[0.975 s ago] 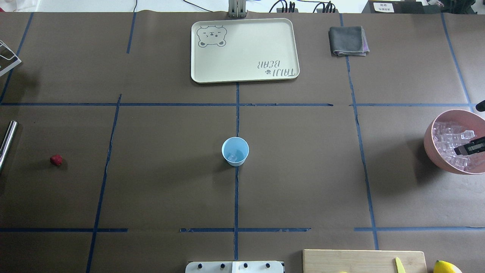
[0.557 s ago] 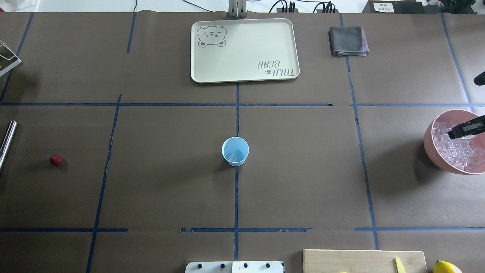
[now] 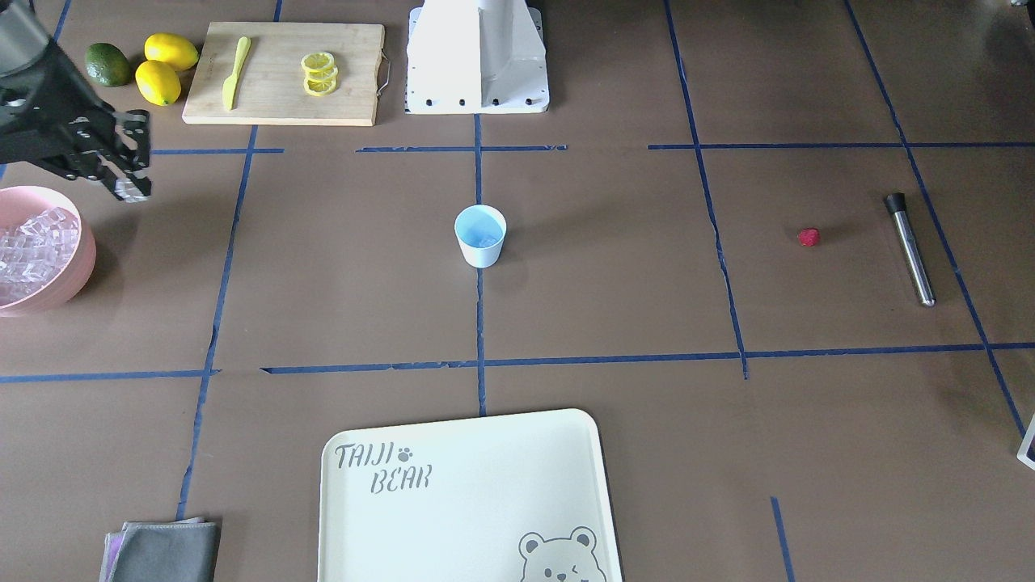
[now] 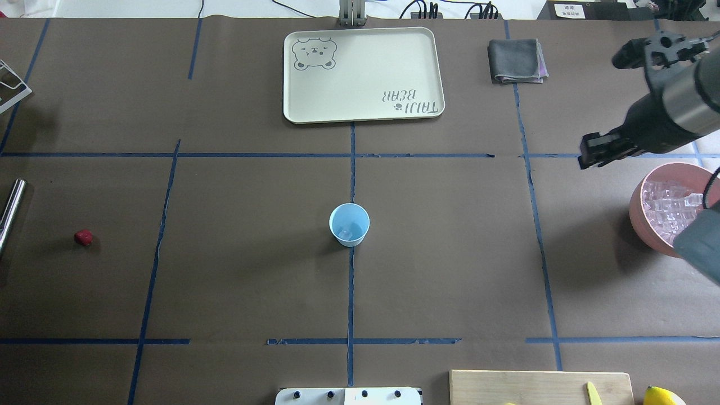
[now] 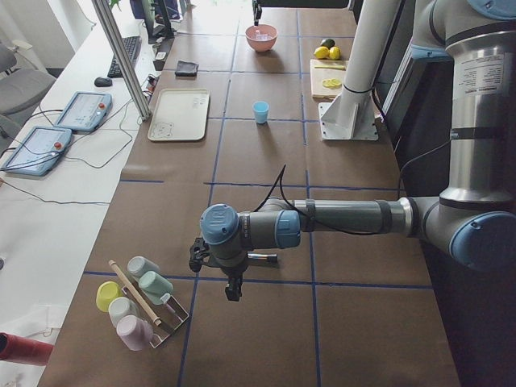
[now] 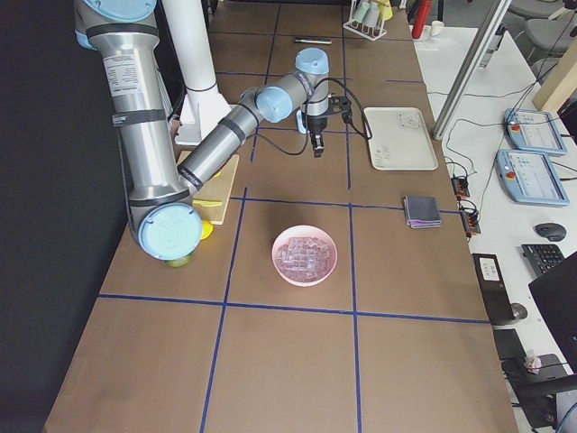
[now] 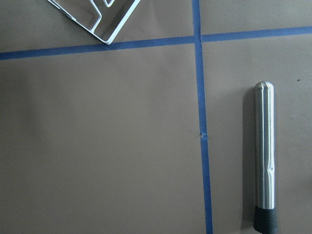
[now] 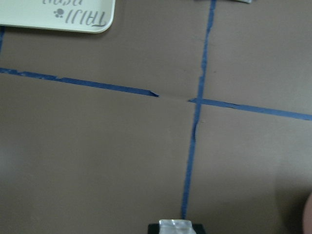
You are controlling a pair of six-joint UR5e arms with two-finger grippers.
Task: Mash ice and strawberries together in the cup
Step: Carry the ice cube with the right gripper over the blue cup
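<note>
Centrally in the overhead view, the cup (image 4: 349, 224) stands upright on the brown table (image 4: 236, 270), right on a blue tape line, and a few pieces of ice (image 4: 347, 230) lie at its bottom. The strawberry (image 4: 83, 237) sits alone far off at the left edge of that frame, well apart from the cup. Just beyond it a steel muddler (image 3: 910, 246) lies flat on the table.

At the upper left of the front-facing view, the right gripper (image 3: 132, 186) hangs in the air above the table, beside the pink bowl (image 3: 81, 250) rather than over it. More ice (image 3: 32, 242) fills the bowl. The right gripper's jaws are set narrow, and a small pale ice cube (image 8: 175, 224) seems to be pinched between them. Both the front view and the bottom edge of the right wrist view show it.

The left gripper (image 5: 232, 289) appears only in the left side view, high over the table near the muddler. From there nobody can tell whether its jaws are apart or together. A cream tray (image 4: 360, 73) lies at the top centre of the overhead frame.
</note>
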